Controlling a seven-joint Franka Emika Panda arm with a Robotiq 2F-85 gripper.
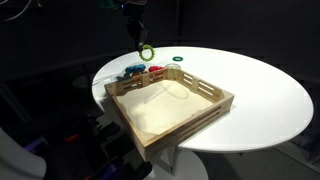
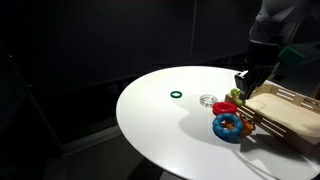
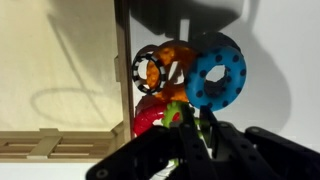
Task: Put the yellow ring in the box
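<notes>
Hanging just over the outside of the box (image 1: pixel 215 100), the gripper (image 1: pixel 143 44) had its jaws pinched on the yellow ring (image 1: pixel 147 51). The ring was up off the table, above the toys bunched at the box's wall. In the wrist view only a sliver of yellow-green showed between the dark fingers (image 3: pixel 205 135), so I could not tell how deep the hold was.

Directly beneath sat the blue ring (image 3: pixel 216 72), a red ring (image 3: pixel 148 120) and an orange piece (image 3: pixel 172 60) with a black ring (image 3: pixel 146 70) on it, all tight against the outside of the box's slatted side.

My read was that the lift was made and the carry was not yet done. To do it well, the call was to keep enough height to clear the low slats, cross toward the middle of the box's pale bottom, and go smoothly in case the pinch was thin. Lowering before letting go would keep the flat ring from bouncing or rolling.

Farther from the box, a small clear thing (image 2: pixel 208 101) lay on the table, and beyond it the dark green ring (image 2: pixel 177 95) sat alone, well apart from the box. The round white table (image 1: pixel 260 90) looked smooth and hard, and the box's near corner seemed to reach its rim. The room around was black, with hard shadows from overhead light.
</notes>
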